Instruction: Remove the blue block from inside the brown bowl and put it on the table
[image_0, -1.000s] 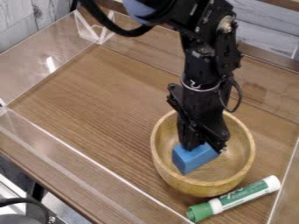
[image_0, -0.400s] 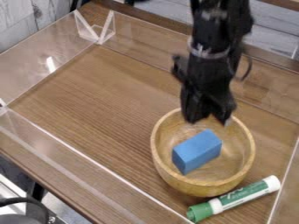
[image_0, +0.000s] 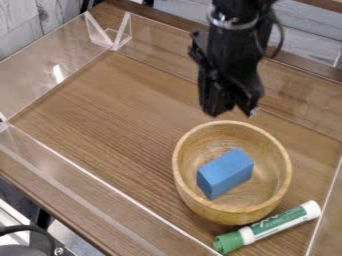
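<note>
Camera: blue block (image_0: 225, 174) in brown bowl (image_0: 274, 148), long axis lower-left to upper-right.

The block (image_0: 226, 173) lies in the bowl (image_0: 275, 161) on the table (image_0: 107, 110); a marker (image_0: 267, 229) lies just before the bowl.

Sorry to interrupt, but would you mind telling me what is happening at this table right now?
A single robot arm is working on getting the blue block out of the brown bowl and onto the table. At this moment the block lies in the bowl, untouched. The gripper hangs above the bowl's far rim, holding nothing, fingers pointing down. A green-and-white marker lies on the table just in front of the bowl.
</note>
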